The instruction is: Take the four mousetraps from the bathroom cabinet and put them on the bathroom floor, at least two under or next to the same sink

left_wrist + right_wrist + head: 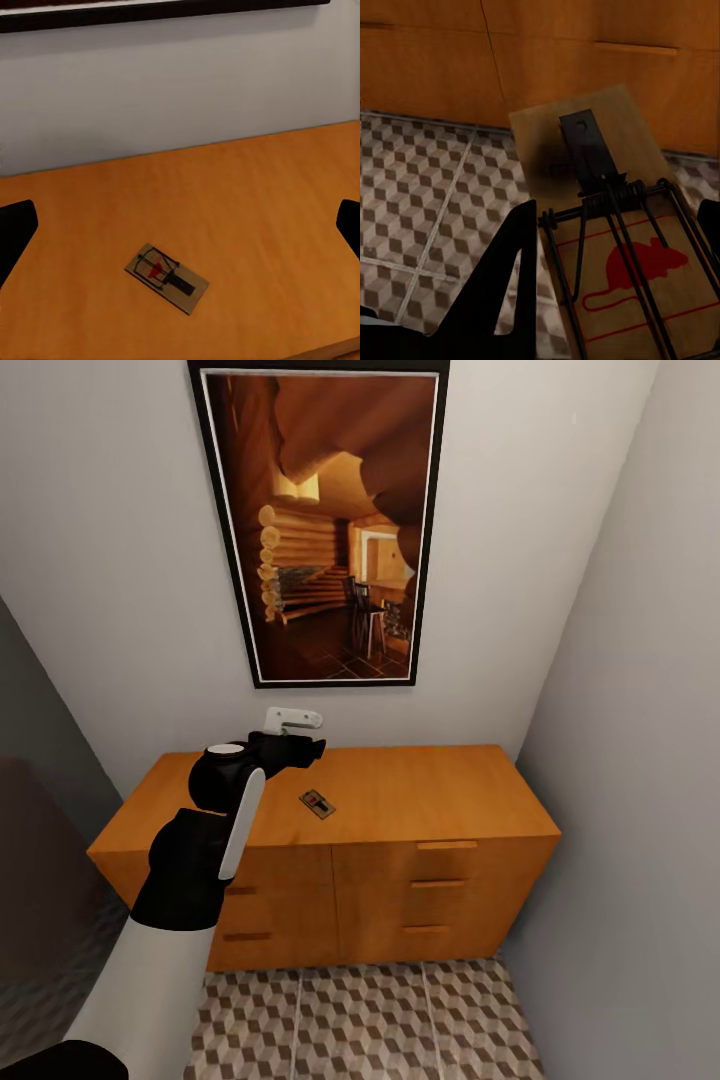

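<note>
1. Left gripper (300, 722) hovers with jaws spread wide and empty above the cabinet (420, 790), behind a mousetrap (317, 803) on its top.
2. Right gripper (607, 247) clasps another trap (615, 247) above the floor (427, 195) before the cabinet.
3. Lower the left straight, pinching the board's edges.

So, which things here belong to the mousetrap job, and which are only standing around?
Belong to the job:
- mousetrap on the cabinet top
- mousetrap between the right gripper's fingers
- cabinet
- bathroom floor
- left gripper, above the cabinet top

Only standing around:
- framed picture on the wall
</note>
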You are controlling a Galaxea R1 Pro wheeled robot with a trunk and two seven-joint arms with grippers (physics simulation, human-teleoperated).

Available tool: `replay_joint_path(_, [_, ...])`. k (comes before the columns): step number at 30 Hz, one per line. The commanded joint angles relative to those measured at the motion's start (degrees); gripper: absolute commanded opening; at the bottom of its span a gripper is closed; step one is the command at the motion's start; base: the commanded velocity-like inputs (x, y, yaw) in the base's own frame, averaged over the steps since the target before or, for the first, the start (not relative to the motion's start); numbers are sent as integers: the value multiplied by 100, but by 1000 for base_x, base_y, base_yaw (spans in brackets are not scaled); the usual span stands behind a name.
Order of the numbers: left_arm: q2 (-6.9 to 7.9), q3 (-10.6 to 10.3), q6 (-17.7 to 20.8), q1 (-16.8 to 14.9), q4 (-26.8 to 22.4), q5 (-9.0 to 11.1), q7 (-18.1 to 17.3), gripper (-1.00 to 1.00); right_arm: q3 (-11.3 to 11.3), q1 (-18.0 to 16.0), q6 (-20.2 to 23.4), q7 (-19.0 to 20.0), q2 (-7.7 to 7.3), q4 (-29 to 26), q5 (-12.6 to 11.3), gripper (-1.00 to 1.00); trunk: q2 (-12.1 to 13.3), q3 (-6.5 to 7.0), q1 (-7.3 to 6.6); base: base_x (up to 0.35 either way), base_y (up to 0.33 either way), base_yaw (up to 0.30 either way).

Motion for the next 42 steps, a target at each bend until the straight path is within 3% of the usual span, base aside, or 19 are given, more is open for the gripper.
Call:
replay_joint_path(1, [0, -6, 25, -6, -3, 18, 37, 100, 42, 46, -17, 22, -13, 0, -57, -100, -11, -11, 4, 0, 0, 0])
replay_joint_path(9, [-2, -11, 25, -6, -3, 18, 37, 100, 35, 221, -17, 23, -41, -24, -75, -100, -11, -11, 4, 0, 0, 0])
replay_joint_path(42, [-39, -11, 21, 89, 55, 13, 74, 100, 35, 231, -17, 26, -40, -26, -76, -100, -11, -11, 4, 0, 0, 0])
